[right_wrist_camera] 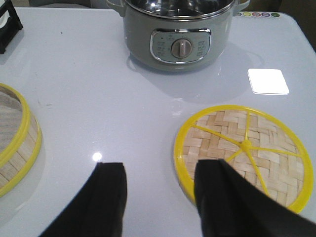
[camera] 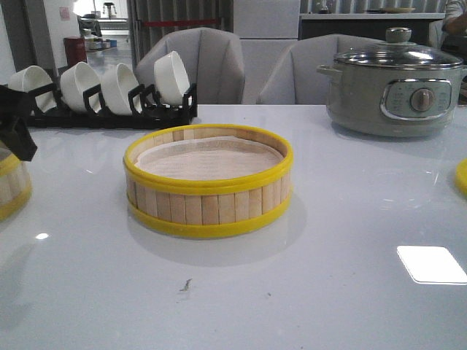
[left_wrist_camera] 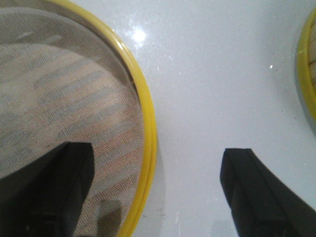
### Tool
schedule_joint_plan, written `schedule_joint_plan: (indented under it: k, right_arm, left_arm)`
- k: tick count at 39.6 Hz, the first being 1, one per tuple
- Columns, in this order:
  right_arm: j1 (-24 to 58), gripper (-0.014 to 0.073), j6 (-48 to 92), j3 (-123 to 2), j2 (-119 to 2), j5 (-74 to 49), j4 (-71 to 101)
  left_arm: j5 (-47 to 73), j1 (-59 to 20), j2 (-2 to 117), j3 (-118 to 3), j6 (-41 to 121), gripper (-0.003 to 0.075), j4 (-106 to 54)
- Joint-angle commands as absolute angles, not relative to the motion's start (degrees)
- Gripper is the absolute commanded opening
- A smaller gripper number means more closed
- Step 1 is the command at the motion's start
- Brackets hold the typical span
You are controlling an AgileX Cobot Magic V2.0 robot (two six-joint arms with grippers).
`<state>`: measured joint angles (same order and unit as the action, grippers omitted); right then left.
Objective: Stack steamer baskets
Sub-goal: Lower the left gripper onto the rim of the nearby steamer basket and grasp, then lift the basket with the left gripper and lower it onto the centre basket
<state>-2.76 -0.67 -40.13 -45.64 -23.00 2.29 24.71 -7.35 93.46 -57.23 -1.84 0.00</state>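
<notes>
The white desk (camera: 350, 292) carries a grey cooking pot (camera: 394, 87) far right. One steamer basket (camera: 209, 181) sits mid-desk; a second basket (camera: 13, 186) lies at the left edge, its rim straddled by the left gripper (left_wrist_camera: 158, 192), jaws apart. Right gripper (right_wrist_camera: 158, 197) jaws are held apart beside a woven lid (right_wrist_camera: 244, 153).

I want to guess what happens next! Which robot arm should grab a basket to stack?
Probably the left. Its open hand straddles the rim of the side steamer basket, ready to pinch. The right hand hangs over the woven lid instead.
</notes>
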Motion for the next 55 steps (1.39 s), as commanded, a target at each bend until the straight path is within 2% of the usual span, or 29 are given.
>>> schedule_joint_plan:
  k: [1,13,16,18,21,26,29,32,40,46,55]
  right_arm:
    - [-2.7,0.0423,0.0,-42.4,-45.4,-19.0,1.6]
    - [-2.7,0.0423,0.0,-42.4,-45.4,-18.9,1.6]
    - [-2.7,0.0423,0.0,-42.4,-45.4,-18.8,1.6]
    - [-2.7,0.0423,0.0,-42.4,-45.4,-18.8,1.6]
    - [-2.7,0.0423,0.0,-42.4,-45.4,-18.5,1.6]
    - [-2.7,0.0423,0.0,-42.4,-45.4,-18.4,1.6]
    - [-2.7,0.0423,0.0,-42.4,-45.4,-18.4,1.6]
    - [-2.7,0.0423,0.0,-42.4,-45.4,-18.4,1.6]
    - [-2.7,0.0423,0.0,-42.4,-45.4,-18.5,1.6]
    - [-2.7,0.0423,0.0,-42.4,-45.4,-18.4,1.6]
    - [-2.7,0.0423,0.0,-42.4,-45.4,-18.4,1.6]
  left_arm:
    - [21.2,-7.7,93.4,-59.0,-2.4,0.0560,0.0]
    - [19.9,-7.7,96.6,-59.0,-2.4,0.0559,0.0]
    - [19.9,-7.7,97.3,-59.0,-2.4,0.0537,0.0]
    - [19.8,-7.7,97.5,-59.0,-2.5,0.0494,0.0]
    - [19.5,-7.7,97.6,-59.0,-2.5,0.0388,0.0]
    - [18.8,-7.7,97.6,-59.0,-2.5,0.0083,0.0]
    - [18.5,-7.7,97.6,-59.6,-2.5,0.0108,0.0]
    - [20.4,-7.8,97.5,-61.4,-2.5,0.0085,-0.3]
    - [29.2,-11.2,97.2,-71.9,-2.5,0.0087,-0.5]
    - [34.5,-17.0,97.2,-82.1,-2.5,0.0086,-0.5]
    - [36.4,-27.8,98.1,-91.9,-2.5,0.0086,-0.5]
